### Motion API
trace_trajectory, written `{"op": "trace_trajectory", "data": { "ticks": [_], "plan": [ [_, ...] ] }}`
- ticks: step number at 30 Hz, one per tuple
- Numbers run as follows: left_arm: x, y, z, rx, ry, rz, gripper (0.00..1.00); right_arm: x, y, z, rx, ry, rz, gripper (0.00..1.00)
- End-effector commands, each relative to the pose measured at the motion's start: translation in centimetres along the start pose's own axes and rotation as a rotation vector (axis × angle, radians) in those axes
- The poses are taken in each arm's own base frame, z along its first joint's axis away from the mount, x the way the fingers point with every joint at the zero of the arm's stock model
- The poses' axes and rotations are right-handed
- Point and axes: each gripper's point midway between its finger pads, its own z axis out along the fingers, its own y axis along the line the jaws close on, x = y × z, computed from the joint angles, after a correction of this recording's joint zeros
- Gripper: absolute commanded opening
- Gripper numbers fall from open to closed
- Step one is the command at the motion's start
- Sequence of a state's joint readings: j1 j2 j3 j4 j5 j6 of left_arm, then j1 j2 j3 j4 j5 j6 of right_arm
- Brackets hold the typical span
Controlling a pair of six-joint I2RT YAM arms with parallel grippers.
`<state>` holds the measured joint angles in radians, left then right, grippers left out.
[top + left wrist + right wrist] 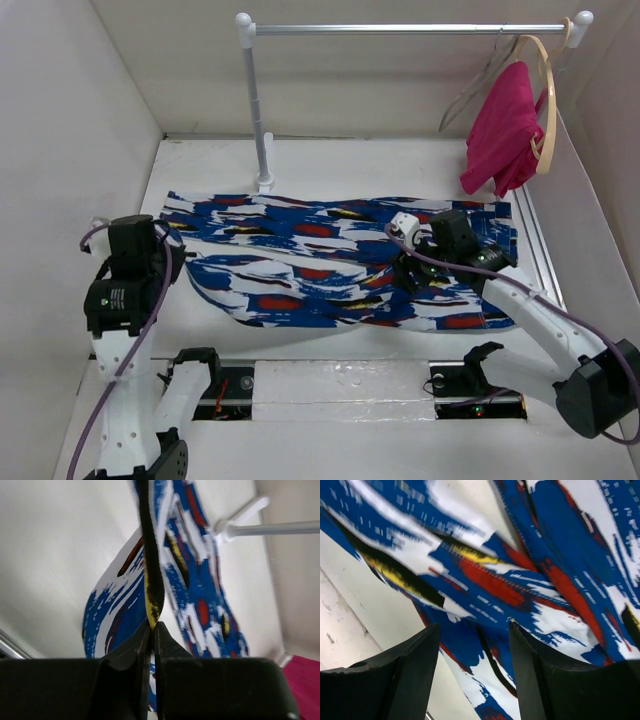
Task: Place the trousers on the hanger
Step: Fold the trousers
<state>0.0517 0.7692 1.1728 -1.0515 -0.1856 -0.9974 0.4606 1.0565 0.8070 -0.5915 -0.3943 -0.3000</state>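
The trousers [330,265], in a blue, white, red and black print, lie spread across the table, with the near leg's left end lifted. My left gripper [176,256] is at their left end. In the left wrist view it [152,625] is shut on a fold of the trousers' edge [152,587]. My right gripper [414,274] is over the right half of the trousers. In the right wrist view it [475,627] is open, with the printed fabric [495,580] just under its fingertips. The thin grey wire hanger [478,82] hangs on the rail at the back right, partly behind the pink garment.
A white rail [400,30] on a post [256,120] stands behind the trousers. A pale wooden hanger [546,100] with a magenta-pink garment [505,125] hangs at its right end. White walls close in the table on the left, back and right.
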Motion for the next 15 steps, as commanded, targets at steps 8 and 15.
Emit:
{"op": "trace_trajectory", "data": {
  "ticks": [8, 15],
  "plan": [
    [-5.1, -1.1, -2.8, -0.048, -0.185, -0.052, 0.0, -0.2, 0.0, 1.5, -0.055, -0.009, -0.02, 0.63],
    [-10.4, -5.3, 4.4, -0.19, -0.309, 0.055, 0.0, -0.6, -0.7, 2.0, -0.042, -0.02, -0.01, 0.64]
  ]
}}
